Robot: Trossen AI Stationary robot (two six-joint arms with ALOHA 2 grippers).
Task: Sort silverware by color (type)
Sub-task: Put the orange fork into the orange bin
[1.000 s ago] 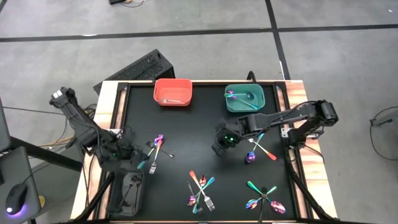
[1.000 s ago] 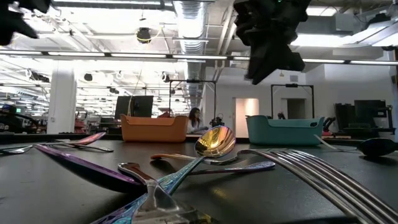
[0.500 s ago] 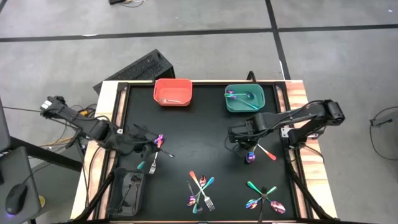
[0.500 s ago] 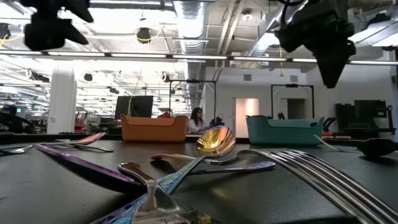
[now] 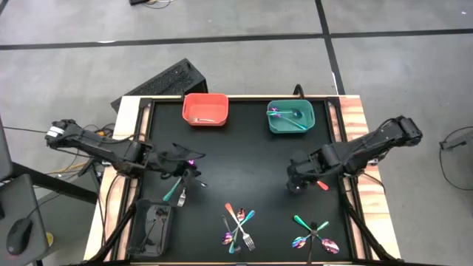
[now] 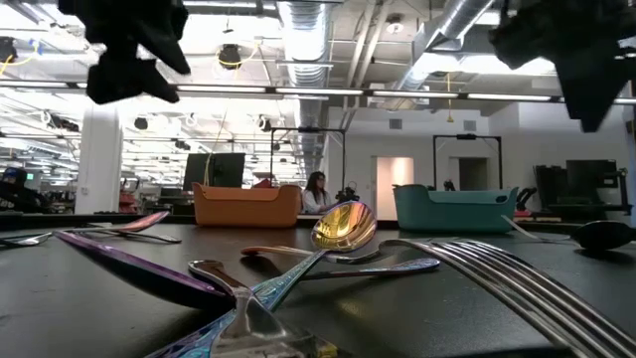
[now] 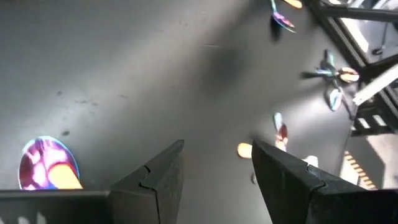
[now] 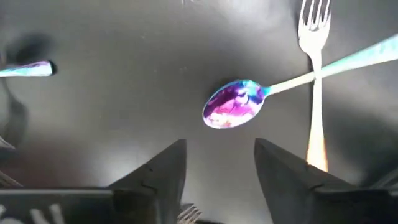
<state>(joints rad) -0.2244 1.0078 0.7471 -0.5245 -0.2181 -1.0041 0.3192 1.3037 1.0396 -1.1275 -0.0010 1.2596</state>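
Observation:
My left gripper (image 5: 185,161) (image 7: 217,149) is open and hangs above the left cluster of forks and spoons (image 5: 182,186). An iridescent purple spoon bowl (image 7: 46,163) shows beside its fingers. My right gripper (image 5: 297,179) (image 8: 221,146) is open too, above an iridescent purple spoon (image 8: 235,104) lying flat on the black mat. That spoon's pale teal handle crosses a silver fork (image 8: 314,74). Neither gripper touches anything. In the low view both grippers (image 6: 134,50) (image 6: 581,60) hang well above the table.
A red bin (image 5: 205,109) and a teal bin (image 5: 290,118) stand at the far edge, and a black bin (image 5: 151,229) at the near left corner. More silverware lies in crossed piles near the front (image 5: 238,227) (image 5: 314,235). The mat's middle (image 5: 240,166) is bare.
My left gripper has swung from beside the black bin toward the far side and the right, ending over the left cluster. My right gripper has moved from the mat's middle toward the right and near edges, ending over the purple spoon. The silverware has not moved.

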